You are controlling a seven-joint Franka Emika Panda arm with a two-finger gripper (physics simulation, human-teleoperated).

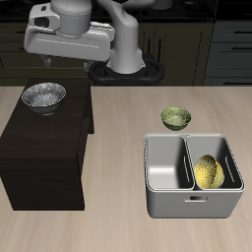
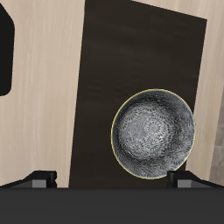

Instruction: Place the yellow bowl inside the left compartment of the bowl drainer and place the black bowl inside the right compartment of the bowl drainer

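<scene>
**Yellow bowl in drainer; black bowl on dark cabinet**

Yellow bowl (image 1: 207,171) lies tilted in the bowl drainer (image 1: 193,205), in the compartment at lower right of the exterior frame. Black bowl (image 1: 43,96) sits upright on the dark cabinet (image 1: 44,148), upper left. Olive-green bowl (image 1: 176,118) stands behind the drainer. Gripper (image 2: 105,178) is above the black bowl (image 2: 153,133), fingers spread wide, holding nothing.

A pale wooden table (image 1: 118,148) is seen, with dark cabinets (image 1: 221,44) behind it and a dark block (image 1: 44,148) at left.
</scene>
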